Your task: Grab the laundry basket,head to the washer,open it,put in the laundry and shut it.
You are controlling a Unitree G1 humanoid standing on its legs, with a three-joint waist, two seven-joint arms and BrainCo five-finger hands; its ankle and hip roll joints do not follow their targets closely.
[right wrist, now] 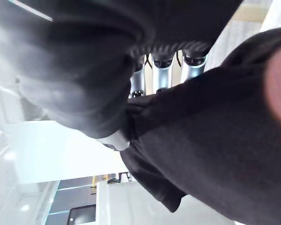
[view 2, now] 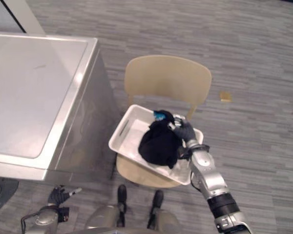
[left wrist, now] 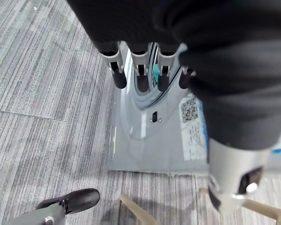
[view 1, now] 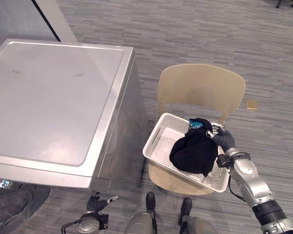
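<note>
A white laundry basket [view 1: 158, 136] rests on the seat of a pale wooden chair [view 1: 201, 87], to the right of the silver washer [view 1: 53, 97]. In the basket lies a heap of black laundry [view 1: 195, 152] with a blue bit [view 1: 196, 124] at its far end. My right hand [view 1: 223, 138] is at the basket's far right corner, with fingers [right wrist: 161, 77] curled into the black cloth. Low by the washer's front, my left hand [view 1: 95, 204] hangs with straight fingers [left wrist: 141, 75] and holds nothing. The washer's round door [left wrist: 150, 89] is open.
The washer's flat lid is bare. A small tan block [view 1: 251, 104] lies on the grey carpet right of the chair. Open carpet stretches behind the chair.
</note>
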